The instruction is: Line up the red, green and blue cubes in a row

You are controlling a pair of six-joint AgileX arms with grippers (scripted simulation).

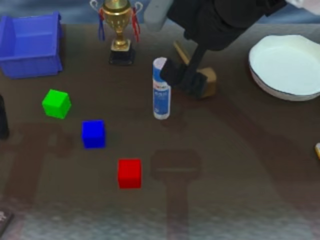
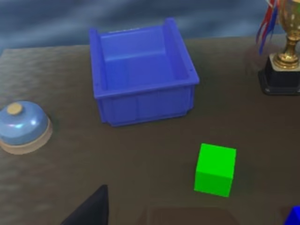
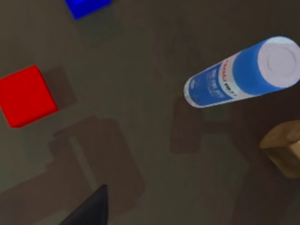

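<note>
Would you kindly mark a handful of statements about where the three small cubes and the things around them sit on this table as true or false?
1. The small bright green cube lies inside the large blue plastic bin. False: it sits on the table outside the empty bin.
2. The small deep blue cube sits between the green cube and the small bright red cube in a diagonal line. True.
3. The blue-and-white glue stick tube stands upright. True.
4. The right gripper holds the red cube. False: it hangs above the table near the glue stick, apart from the cube.
5. The gold trophy stands on the white plate. False: the trophy is near the bin.
</note>
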